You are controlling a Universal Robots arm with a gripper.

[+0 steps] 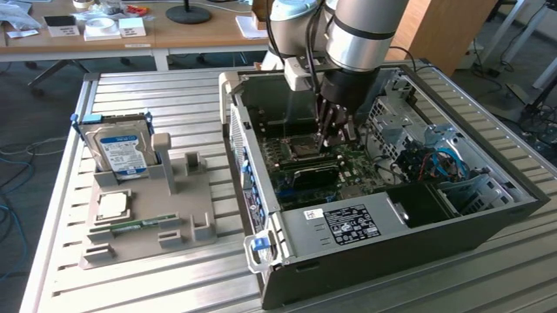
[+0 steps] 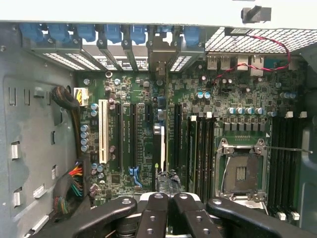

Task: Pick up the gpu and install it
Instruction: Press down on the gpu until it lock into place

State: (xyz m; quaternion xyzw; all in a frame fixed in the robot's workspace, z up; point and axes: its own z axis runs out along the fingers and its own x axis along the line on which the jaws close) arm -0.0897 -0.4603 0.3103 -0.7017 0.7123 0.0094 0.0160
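The jaws (image 1: 329, 140) (image 2: 166, 198) are closed, their black tips pressed together, and they hang low inside the open computer case (image 1: 487, 215) over the motherboard (image 2: 133, 99). Just under the tips stands the gpu (image 1: 309, 176) (image 2: 161, 148), upright on its edge in one of the long card slots. In the wrist view it shows as a thin strip running from below the tips towards the slotted back wall of the case. The tips do not pinch the card but only hover right above its end. The empty processor socket (image 1: 304, 150) (image 2: 242, 171) lies just beyond the card, with the memory slots between them. The silver arm (image 1: 366, 32) comes down into the case from above. On the exterior view's left, well apart from the case, a grey holder (image 1: 174, 208) sits on the ribbed metal worktop (image 1: 174, 280). It carries a blue-labelled hard drive (image 1: 117, 150) standing at its far end, a square processor chip (image 1: 113, 205) and a narrow green memory stick (image 1: 139, 225) lying nearer
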